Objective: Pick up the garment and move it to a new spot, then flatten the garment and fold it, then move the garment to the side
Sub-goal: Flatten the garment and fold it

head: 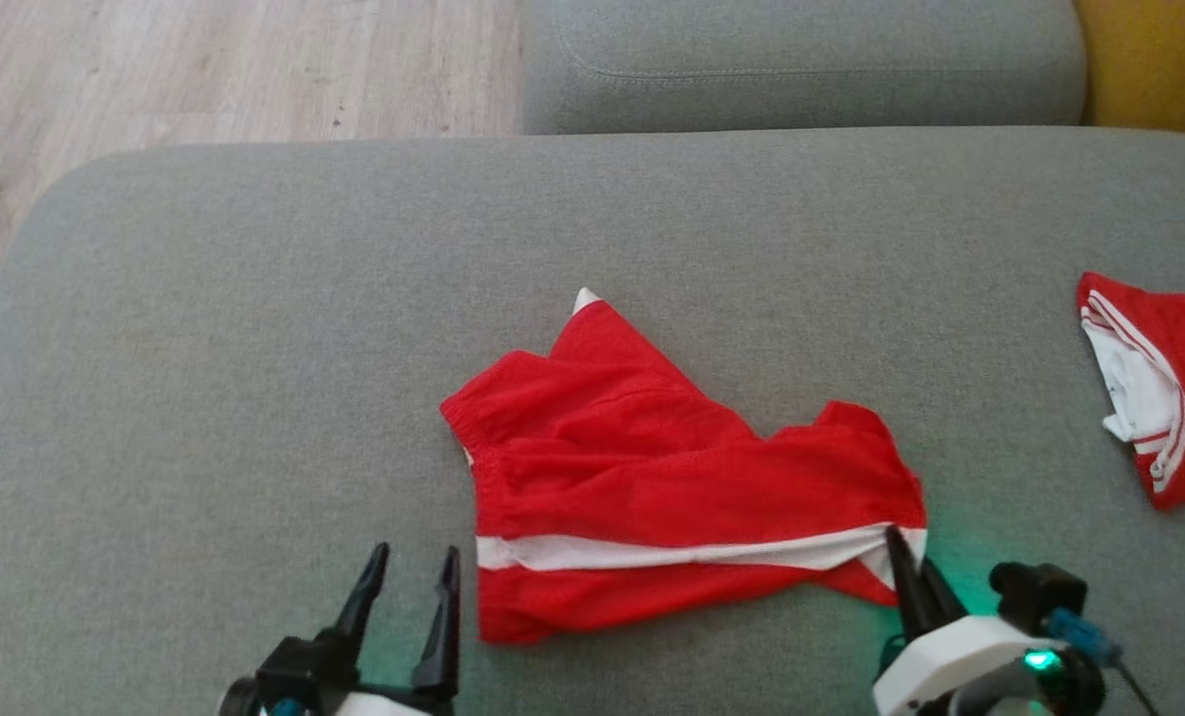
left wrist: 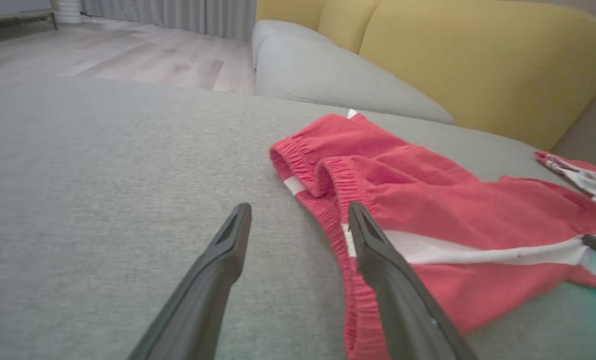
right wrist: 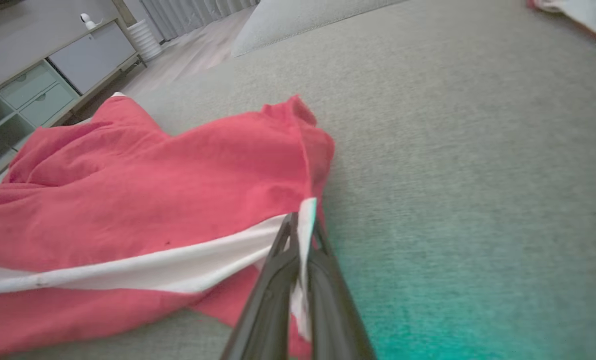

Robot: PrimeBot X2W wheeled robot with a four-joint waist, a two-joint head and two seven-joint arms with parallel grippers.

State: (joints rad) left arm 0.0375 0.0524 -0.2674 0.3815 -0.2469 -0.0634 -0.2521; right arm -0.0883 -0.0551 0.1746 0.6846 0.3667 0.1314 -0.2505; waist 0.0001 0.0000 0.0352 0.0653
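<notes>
One tool (head: 901,549) tight on shorts (head: 652,467)

Soft cloth on woven upholstery.
The red garment (head: 652,467) is thin matt cloth, puckered along its elastic waistband (left wrist: 338,172); the grey sofa cushion (head: 254,348) is coarse, matt weave; the floor (head: 205,70) is pale grained wood; the left pincer (head: 416,549) is dull dark plastic.

Left tool (head: 416,552) spread wide, pointing forward; right tool (head: 909,559) pinched tight, seemingly tilted slightly inward
</notes>
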